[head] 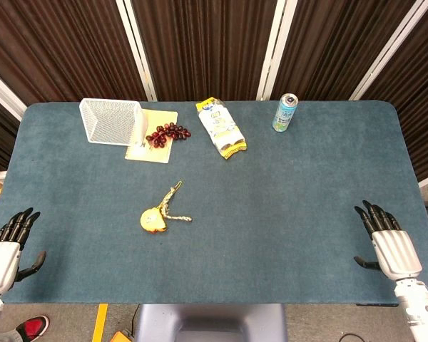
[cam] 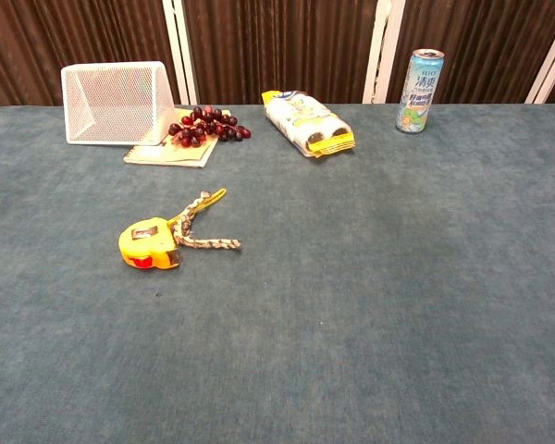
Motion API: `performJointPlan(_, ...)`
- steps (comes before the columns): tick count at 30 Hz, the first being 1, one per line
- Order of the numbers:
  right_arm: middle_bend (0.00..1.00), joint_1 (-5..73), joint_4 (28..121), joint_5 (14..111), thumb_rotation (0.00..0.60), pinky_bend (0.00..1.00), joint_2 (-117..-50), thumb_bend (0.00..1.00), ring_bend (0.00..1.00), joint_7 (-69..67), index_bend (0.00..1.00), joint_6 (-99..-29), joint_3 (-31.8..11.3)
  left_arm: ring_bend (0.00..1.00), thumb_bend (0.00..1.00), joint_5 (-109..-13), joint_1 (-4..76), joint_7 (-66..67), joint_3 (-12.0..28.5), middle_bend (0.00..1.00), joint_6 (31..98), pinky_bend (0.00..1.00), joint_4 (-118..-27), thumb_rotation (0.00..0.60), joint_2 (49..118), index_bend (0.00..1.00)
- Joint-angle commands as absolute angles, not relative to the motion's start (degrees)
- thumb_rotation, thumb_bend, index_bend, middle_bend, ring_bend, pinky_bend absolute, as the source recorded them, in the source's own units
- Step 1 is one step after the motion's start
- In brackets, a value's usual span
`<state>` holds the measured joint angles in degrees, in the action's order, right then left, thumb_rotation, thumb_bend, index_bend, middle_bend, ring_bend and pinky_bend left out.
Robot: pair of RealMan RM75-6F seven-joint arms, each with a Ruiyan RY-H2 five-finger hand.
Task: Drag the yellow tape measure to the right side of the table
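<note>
Both hands, left hand (head: pixel 7 249) and right hand (head: pixel 389 242), lie empty, fingers spread.

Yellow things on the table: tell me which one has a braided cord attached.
The yellow tape measure, left of centre on the table. A braided cord loops from it. The other yellow items, the snack bag and the notepad, have none.

A yellow tape measure (cam: pixel 149 244) with a red patch lies on the teal surface (cam: pixel 370 305); dark red grapes (cam: pixel 207 126), white mesh basket (cam: pixel 116 90), pale blue can (cam: pixel 420 79).
</note>
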<state>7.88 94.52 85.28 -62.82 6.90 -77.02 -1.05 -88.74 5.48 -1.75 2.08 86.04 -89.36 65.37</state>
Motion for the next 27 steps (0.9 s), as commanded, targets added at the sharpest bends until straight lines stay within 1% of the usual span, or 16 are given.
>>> performJointPlan(1,0.00,7.9,94.0,86.2,0.600,0.23,-62.9,0.00,0.00,6.5,0.00,-77.4,-0.9,0.00,0.38,-87.5,5.1,3.6,3.2,0.04,87.8,0.19,-87.8,0.600,67.1,0.10)
performJointPlan(9,0.00,9.3,91.9,89.7,0.600,0.24,-63.7,0.00,0.00,5.7,0.00,-77.1,-0.4,0.00,0.38,-84.7,4.9,5.2,2.9,0.05,85.6,0.19,-90.3,0.600,65.9,0.16)
performJointPlan(11,0.00,9.5,91.6,90.1,0.600,0.26,-63.9,0.00,0.00,5.5,0.00,-77.2,-0.4,0.00,0.38,-84.6,4.9,5.4,3.0,0.06,85.6,0.19,-90.4,0.600,65.9,0.16)
performJointPlan(12,0.03,9.7,91.1,90.7,0.600,0.29,-64.1,0.00,0.01,5.2,0.00,-77.3,-0.4,0.00,0.38,-84.3,4.9,5.7,3.1,0.06,85.6,0.19,-90.3,0.600,65.9,0.16)
performJointPlan(13,0.07,10.3,90.4,91.9,0.600,0.33,-64.7,0.00,0.02,4.8,0.00,-77.6,-0.6,0.00,0.38,-83.9,4.9,5.9,3.2,0.07,85.4,0.19,-90.3,0.600,66.0,0.17)
performJointPlan(14,0.16,11.3,89.5,93.5,0.600,0.39,-65.6,0.00,0.05,4.0,0.00,-77.9,-1.1,0.00,0.38,-83.2,4.9,5.9,3.4,0.07,85.1,0.19,-90.4,0.600,66.0,0.17)
performJointPlan(15,0.25,13.3,89.8,96.1,0.600,0.45,-66.3,0.00,0.11,1.9,0.02,-78.2,-1.9,0.00,0.38,-82.2,4.9,5.3,3.5,0.07,84.4,0.19,-90.7,0.600,65.7,0.17)
performJointPlan(16,0.30,14.8,89.4,97.8,0.600,0.49,-66.9,0.00,0.15,-0.5,0.04,-78.5,-2.7,0.00,0.38,-81.8,4.8,5.1,3.5,0.07,84.1,0.19,-91.2,0.600,65.3,0.17)
performJointPlan(18,0.46,16.6,89.2,99.8,0.600,0.67,-67.5,0.00,0.32,-3.4,0.14,-79.2,-3.7,0.00,0.38,-81.7,4.8,5.0,3.4,0.07,84.0,0.19,-91.7,0.600,64.9,0.17)
performJointPlan(21,0.64,19.6,90.0,102.6,0.600,0.85,-68.2,0.00,0.49,-8.2,0.28,-79.6,-4.6,0.00,0.38,-81.2,4.6,5.0,3.3,0.07,83.7,0.19,-92.4,0.600,64.4,0.17)
performJointPlan(24,0.72,22.7,92.1,103.7,0.600,0.92,-67.5,0.00,0.57,-8.5,0.32,-76.3,-4.8,0.00,0.38,-80.7,4.4,5.2,3.2,0.07,83.4,0.20,-93.1,0.600,63.9,0.17)
performJointPlan(27,0.75,26.0,95.1,103.0,0.600,0.94,-66.8,0.00,0.59,-4.7,0.33,-70.3,-5.0,0.00,0.38,-80.3,4.3,5.2,3.2,0.07,83.3,0.20,-93.6,0.600,63.5,0.17)
